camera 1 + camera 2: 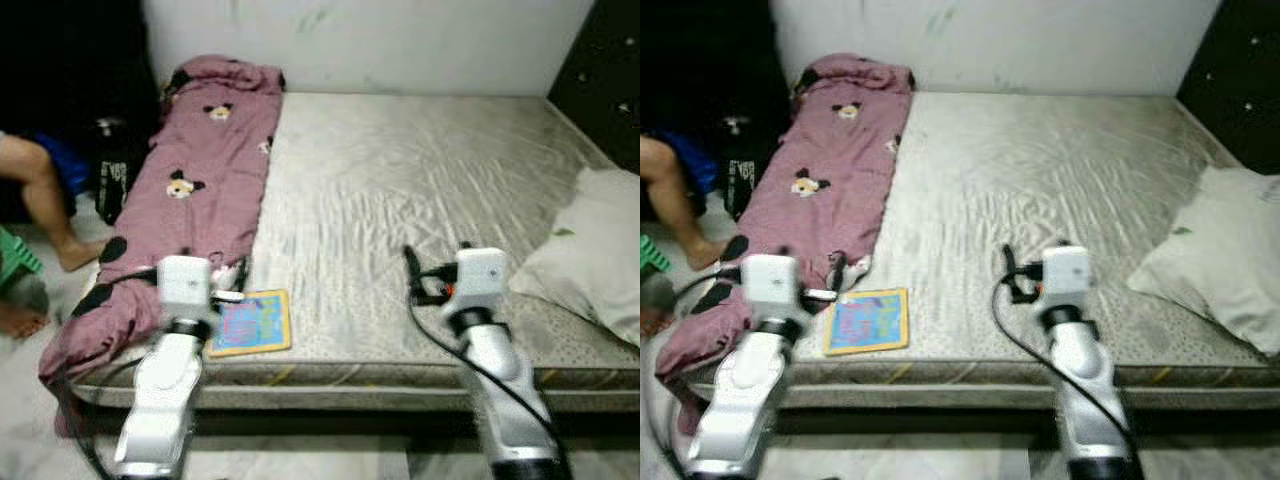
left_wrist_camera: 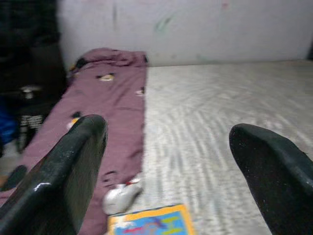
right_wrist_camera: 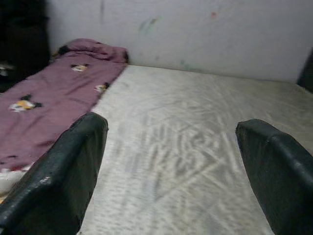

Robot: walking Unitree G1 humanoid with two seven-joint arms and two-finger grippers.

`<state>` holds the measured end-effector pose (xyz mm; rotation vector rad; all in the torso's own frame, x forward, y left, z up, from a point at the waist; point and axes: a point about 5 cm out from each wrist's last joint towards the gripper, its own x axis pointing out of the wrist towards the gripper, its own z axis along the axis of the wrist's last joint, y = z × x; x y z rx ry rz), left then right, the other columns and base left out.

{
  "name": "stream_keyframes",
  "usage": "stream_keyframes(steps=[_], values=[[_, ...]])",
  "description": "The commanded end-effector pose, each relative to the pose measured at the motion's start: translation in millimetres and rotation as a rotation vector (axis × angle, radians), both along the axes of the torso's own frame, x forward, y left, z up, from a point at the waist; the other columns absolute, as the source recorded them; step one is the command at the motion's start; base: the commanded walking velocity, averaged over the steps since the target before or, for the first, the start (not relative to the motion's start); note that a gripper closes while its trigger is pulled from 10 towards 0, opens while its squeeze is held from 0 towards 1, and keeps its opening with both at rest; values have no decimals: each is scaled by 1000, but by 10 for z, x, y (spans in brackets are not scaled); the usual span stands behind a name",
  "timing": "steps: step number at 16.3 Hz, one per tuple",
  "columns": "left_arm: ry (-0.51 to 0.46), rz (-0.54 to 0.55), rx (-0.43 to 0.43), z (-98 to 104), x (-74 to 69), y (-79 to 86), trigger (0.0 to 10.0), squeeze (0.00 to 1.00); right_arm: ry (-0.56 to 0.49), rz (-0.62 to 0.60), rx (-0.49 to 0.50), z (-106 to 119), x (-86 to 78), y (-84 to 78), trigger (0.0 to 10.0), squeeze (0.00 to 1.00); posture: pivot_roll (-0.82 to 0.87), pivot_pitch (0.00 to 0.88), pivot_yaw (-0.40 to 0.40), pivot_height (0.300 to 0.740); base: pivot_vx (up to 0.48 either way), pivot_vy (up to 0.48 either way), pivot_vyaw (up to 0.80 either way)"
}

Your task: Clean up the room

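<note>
A mauve blanket printed with cartoon mice lies along the left side of the bare mattress and spills over its near left corner. A colourful flat book rests on the mattress by the front edge, with a small white object just beyond it against the blanket. A white pillow lies at the right edge. My left gripper hovers open above the book and the blanket's edge. Over the mattress's front middle my right gripper is held open, with nothing between its fingers.
A person's bare leg and foot are on the floor left of the bed, beside a green stool and a black bag. A pale wall runs behind the bed, and a dark headboard stands at right.
</note>
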<state>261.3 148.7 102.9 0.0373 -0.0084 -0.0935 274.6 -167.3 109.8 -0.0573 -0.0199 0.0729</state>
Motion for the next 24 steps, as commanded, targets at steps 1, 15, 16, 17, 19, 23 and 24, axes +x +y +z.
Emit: stream_keyframes(steps=[1,15,16,17,19,23,24], values=[[-2,19,21,10,8,76,10000,0,2,21,15,1,15,55,10000,0,1,0,-18,740,0,-307,0],[-7,15,-9,17,21,67,10000,0,6,20,21,-1,30,49,10000,0,-2,0,-19,740,0,-219,0],[-9,13,-9,20,21,66,10000,0,6,20,21,-1,30,49,10000,0,-2,0,-19,740,0,0,0],[-12,9,-13,21,23,61,10000,0,6,20,20,-2,31,46,10000,0,-4,0,-20,740,0,0,0],[-20,-2,-19,31,23,53,10000,0,6,20,20,-2,35,44,10000,0,-3,0,-21,740,0,0,0],[-32,-17,-29,47,16,40,10000,0,6,20,21,0,37,45,10000,0,-4,0,-21,740,66,0,0],[-32,-18,-30,47,17,40,10000,0,6,20,22,0,37,46,10000,0,-4,0,-21,740,266,0,0]])
